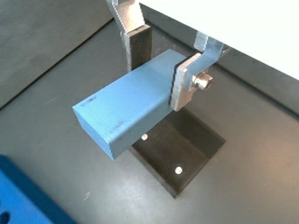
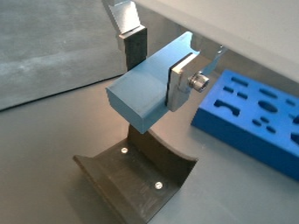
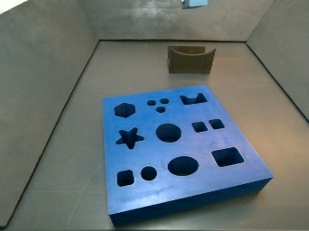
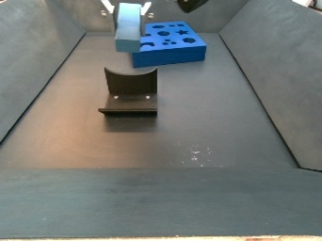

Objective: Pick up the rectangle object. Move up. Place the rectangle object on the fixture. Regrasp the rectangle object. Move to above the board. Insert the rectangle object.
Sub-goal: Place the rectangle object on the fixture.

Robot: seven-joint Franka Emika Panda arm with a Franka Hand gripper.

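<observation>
We saw the gripper (image 2: 160, 61) clamping the rectangle object (image 2: 149, 85) above the fixture (image 2: 136, 179) — block's long axis sticking out level from the fingers (image 1: 186, 80).

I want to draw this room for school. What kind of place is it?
Probably a robot test bench in a lab, not a home. A bare dark tray with sloped walls holds only a blue board with shaped holes and a small fixture, while the gripper holds a rectangle object above it.
</observation>
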